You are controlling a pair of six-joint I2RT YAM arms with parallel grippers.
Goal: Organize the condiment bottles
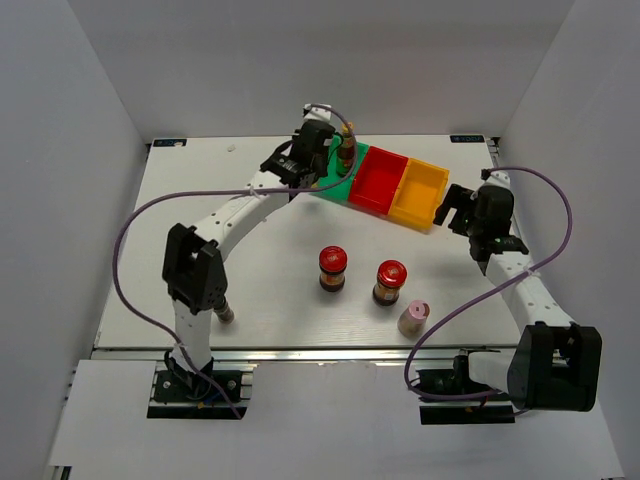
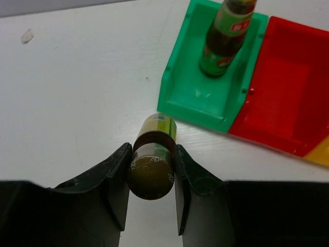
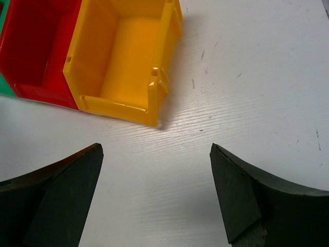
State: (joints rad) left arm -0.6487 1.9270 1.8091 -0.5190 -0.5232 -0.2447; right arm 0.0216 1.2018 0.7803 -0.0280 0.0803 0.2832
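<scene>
A slim dark bottle (image 2: 150, 177) with a yellow-green label is clamped between the fingers of the left gripper (image 2: 152, 153). Its round cap faces the wrist camera, above the table (image 1: 260, 290) just beside the green bin (image 2: 190, 98). A matching bottle (image 2: 225, 38) stands upright inside that bin; the red bin (image 2: 288, 98) and yellow bin (image 3: 123, 56) show bare floors. Two red-lidded jars (image 1: 333, 268) (image 1: 390, 282) and a pink-capped bottle (image 1: 413, 317) stand nearer the bases. The left arm stretches far forward; the right gripper (image 3: 156, 154) hangs near the yellow bin, fingers spread wide, gripping nothing.
</scene>
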